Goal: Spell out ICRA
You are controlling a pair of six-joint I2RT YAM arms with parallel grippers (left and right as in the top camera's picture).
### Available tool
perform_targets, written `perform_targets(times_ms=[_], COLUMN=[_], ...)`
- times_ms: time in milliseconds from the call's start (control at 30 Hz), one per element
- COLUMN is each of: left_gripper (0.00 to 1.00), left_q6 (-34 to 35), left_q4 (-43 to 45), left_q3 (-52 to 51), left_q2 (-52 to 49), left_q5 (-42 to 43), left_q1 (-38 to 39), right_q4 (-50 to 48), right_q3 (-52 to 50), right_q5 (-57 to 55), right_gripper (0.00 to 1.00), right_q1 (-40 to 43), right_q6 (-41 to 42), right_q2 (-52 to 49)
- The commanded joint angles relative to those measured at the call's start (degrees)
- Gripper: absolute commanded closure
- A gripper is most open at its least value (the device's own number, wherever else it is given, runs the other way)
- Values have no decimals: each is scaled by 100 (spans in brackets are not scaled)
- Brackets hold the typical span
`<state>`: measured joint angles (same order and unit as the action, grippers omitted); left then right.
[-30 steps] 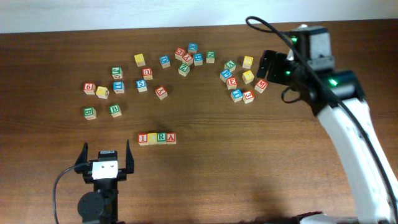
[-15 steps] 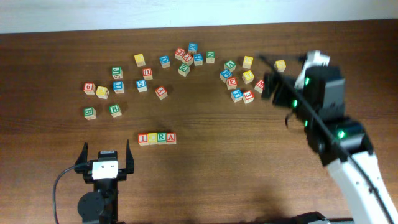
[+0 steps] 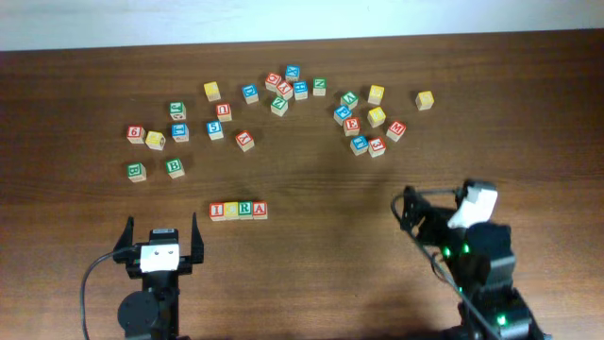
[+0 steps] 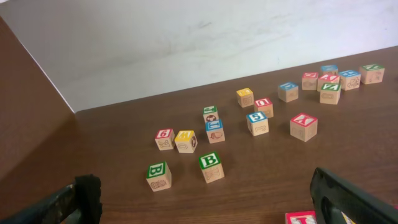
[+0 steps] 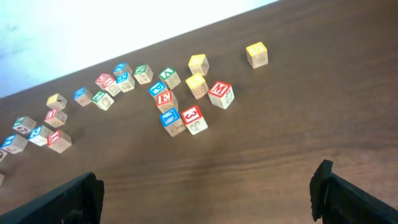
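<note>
Overhead: the row of cubes [image 3: 238,210] reading I, C, R, A lies on the table [image 3: 321,189] at the near left, just beyond the left gripper [image 3: 160,238], whose jaws stand apart and empty. The right gripper [image 3: 436,200], near right, is spread too, holding nothing

Left wrist: a red-topped cube [image 4: 301,218] peeks in at the bottom edge

Right wrist: scattered cubes [image 5: 186,106] lie far off

Lettered cubes: four in ICRA row [image 3: 245,210], about twenty-six loose cubes [image 3: 244,140]. Tools: two, left tool [image 4: 211,205], right tool [image 5: 208,196].
</note>
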<state>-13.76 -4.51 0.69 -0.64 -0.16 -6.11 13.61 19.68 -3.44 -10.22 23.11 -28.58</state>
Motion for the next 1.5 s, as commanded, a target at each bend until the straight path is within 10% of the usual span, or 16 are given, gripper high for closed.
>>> perform_targets(times_ms=[0,767,1000,1467], left_gripper=[1,1,1,1], left_q6=[-46,-46,-46,-46], left_q4=[-24,-24,-24,-24], left_q3=[-17,-17,-17,-17], left_q2=[31,31,31,31], left_q5=[85,85,85,85], left_q1=[17,17,17,17], right_q4=[-55,-688,-2245,-1069], right_q3=[-280,-1237,-1945,-1937], right_q5=[-7,-4,-7,-7], right_gripper=[1,2,2,2], right_q1=[-20,481,796,837], right_q6=[-39,-39,-39,-39], right_q2=[811,2839,2839,2839])
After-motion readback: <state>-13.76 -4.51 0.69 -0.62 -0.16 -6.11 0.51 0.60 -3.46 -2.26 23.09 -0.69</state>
